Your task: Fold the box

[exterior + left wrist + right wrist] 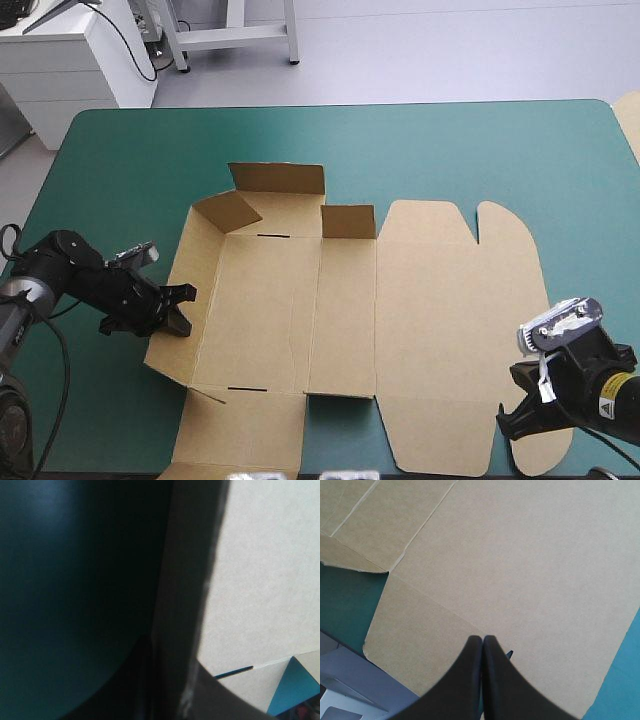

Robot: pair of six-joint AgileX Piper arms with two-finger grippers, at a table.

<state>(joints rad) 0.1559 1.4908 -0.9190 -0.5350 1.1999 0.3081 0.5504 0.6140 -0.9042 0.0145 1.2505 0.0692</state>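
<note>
Teal-green tabletop [480, 150] carries the brown box [430, 310] near its middle, mostly flat, left wall raised. The left fingers [180, 325] pinch that wall; the right fingers [470, 680], pressed together, sit over the lid's near right corner. More board [632, 120] shows at the right edge.

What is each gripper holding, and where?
The left gripper pinches the box by its raised left wall; the right gripper, shut, holds nothing.

Past my teal-green table [450, 150] lies a grey floor [450, 50], with a white cabinet [60, 65] and a pale metal frame [235, 37].
</note>
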